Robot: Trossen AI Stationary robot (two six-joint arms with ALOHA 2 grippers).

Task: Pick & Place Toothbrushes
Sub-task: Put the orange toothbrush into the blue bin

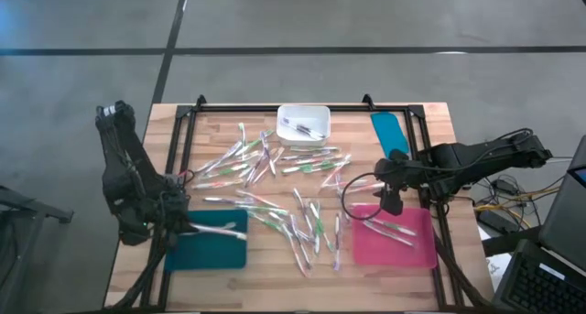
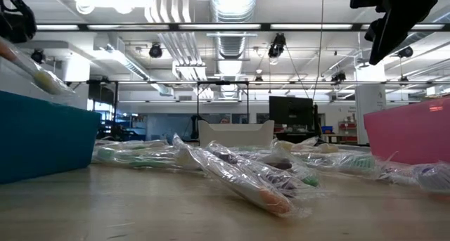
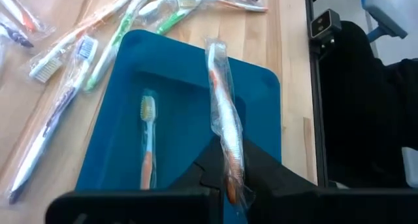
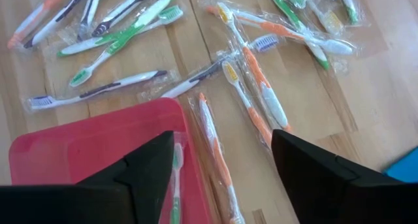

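At the left side of the wooden tabletop (image 1: 275, 259), the left claw (image 3: 228, 178) is seen poised over the teal tray (image 1: 206, 250), clenched on a wrapped orange toothbrush (image 3: 224, 119) that is gripped near its handle end and juts out over the tray. A second orange-handled toothbrush (image 3: 147, 142) is seen lying flat inside that tray. Across the middle of the tabletop, the loose toothbrushes (image 1: 275, 163) are scattered in clear wrappers, with green, orange and dark handles mixed, some overlapping. At the far edge, a small white bin (image 1: 303, 123) is seen with a few brushes lying in it, and a narrow blue tray (image 1: 390, 133) is set to its right. Toward the right, the pink tray (image 1: 394, 241) is found near the front edge, with a green brush (image 4: 175, 185) resting inside it and more wrapped brushes lying just beside its rim. The right claw (image 4: 222, 172) is held above the inner edge of the pink tray, its fingers spread wide and nothing grasped between them.
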